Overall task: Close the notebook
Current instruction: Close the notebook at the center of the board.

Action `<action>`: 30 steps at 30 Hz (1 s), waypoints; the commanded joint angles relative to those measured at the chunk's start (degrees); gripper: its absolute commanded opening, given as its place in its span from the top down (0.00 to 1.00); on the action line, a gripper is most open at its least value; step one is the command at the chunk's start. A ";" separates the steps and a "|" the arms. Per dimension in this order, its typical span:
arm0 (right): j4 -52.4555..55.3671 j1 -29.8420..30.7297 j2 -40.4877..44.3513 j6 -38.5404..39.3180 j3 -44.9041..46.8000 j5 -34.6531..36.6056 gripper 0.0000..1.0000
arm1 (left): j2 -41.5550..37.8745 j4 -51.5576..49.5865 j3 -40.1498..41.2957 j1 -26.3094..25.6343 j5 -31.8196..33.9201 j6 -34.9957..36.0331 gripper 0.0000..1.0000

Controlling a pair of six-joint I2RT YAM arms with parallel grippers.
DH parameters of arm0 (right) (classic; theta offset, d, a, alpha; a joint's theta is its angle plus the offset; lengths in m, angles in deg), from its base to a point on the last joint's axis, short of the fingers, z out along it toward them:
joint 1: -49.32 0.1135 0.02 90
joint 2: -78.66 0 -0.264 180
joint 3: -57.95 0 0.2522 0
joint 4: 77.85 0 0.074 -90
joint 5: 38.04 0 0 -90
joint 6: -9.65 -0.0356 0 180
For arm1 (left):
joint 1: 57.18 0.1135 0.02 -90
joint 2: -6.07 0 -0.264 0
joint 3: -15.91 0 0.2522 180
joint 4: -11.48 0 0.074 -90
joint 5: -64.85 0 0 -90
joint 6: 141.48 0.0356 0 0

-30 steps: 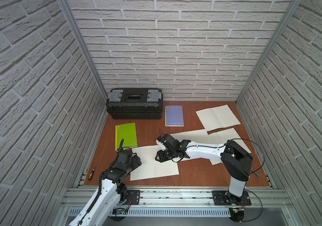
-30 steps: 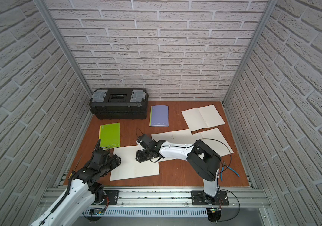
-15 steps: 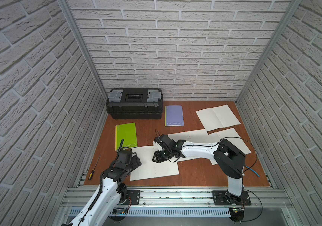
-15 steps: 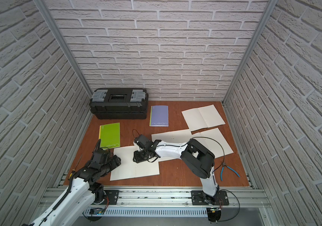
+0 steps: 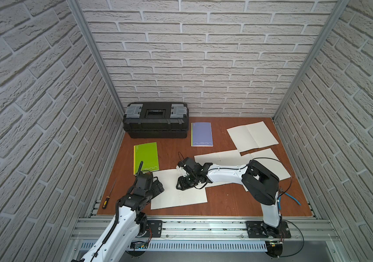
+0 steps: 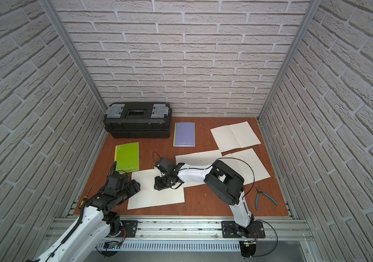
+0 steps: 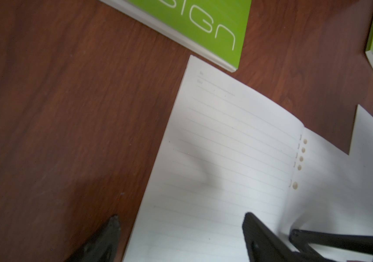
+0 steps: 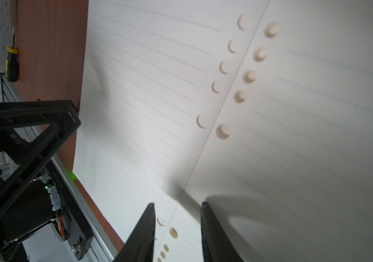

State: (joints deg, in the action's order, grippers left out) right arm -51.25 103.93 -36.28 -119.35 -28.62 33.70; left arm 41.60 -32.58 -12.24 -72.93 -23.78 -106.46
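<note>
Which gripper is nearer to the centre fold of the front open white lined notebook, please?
Right. The right gripper is astride the centre fold of the notebook; the left gripper straddles the outer edge of one page.

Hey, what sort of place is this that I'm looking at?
Most likely a robot test cell, not a real room: brick-print walls in a metal frame, two arms bolted to a rail in front, and a board laid with notebooks and a toolbox.
</note>
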 commanded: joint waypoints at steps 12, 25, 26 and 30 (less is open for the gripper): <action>-1.21 -0.38 0.67 -2.71 5.31 1.21 0.66 | 1.45 2.95 1.12 0.47 -1.34 1.57 0.15; -2.05 -0.38 1.12 -3.10 6.19 0.67 0.66 | 2.19 5.27 1.09 0.46 -6.53 4.09 0.16; -2.19 -0.38 1.15 -3.15 6.28 0.60 0.66 | 1.60 5.19 1.12 0.46 -6.91 4.26 0.16; -2.34 -0.39 1.02 -3.34 6.28 0.31 0.66 | -1.67 4.47 1.29 0.49 -8.49 4.73 0.15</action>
State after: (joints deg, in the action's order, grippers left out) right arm -57.09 103.54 -35.03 -121.97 -24.49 33.06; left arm 41.69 -28.49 -11.80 -72.60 -29.79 -102.92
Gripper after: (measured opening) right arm 0.343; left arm 0.845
